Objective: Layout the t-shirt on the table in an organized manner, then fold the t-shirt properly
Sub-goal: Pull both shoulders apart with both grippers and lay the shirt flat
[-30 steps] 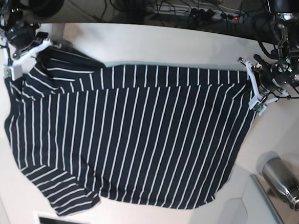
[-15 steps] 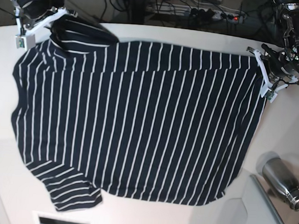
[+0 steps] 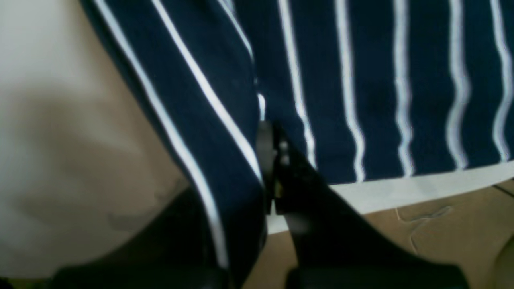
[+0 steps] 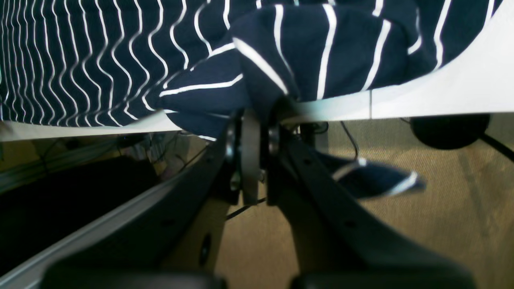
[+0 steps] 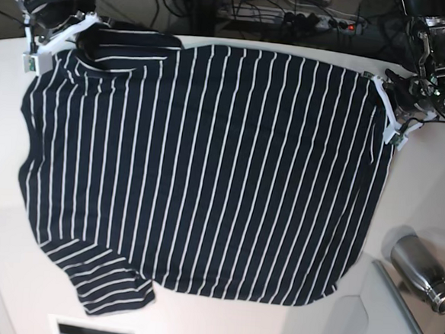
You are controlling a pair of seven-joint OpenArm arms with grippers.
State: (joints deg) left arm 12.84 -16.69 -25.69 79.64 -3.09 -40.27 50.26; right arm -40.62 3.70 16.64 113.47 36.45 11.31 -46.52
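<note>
The dark navy t-shirt (image 5: 207, 173) with thin white stripes lies spread almost flat over the white table (image 5: 427, 189). One sleeve lies at the near left. My left gripper (image 5: 383, 102) is at the far right corner of the cloth, shut on the t-shirt's edge. In the left wrist view the left gripper (image 3: 270, 136) pinches a fold of the t-shirt (image 3: 361, 80) just above the table's rim. My right gripper (image 5: 68, 32) is at the far left, shut on the bunched cloth. In the right wrist view the right gripper (image 4: 257, 116) holds the t-shirt (image 4: 313, 52) at the table's far edge.
A steel bottle (image 5: 420, 271) lies at the near right beside a grey panel (image 5: 395, 317). Cables and a power strip (image 5: 317, 21) run on the floor beyond the far edge. A white slotted piece (image 5: 93, 331) sits at the near edge.
Both grippers have drawn the t-shirt's far edge toward the table's far rim. The folded-over upper layer has opened out and the cloth now lies flatter and wider.
</note>
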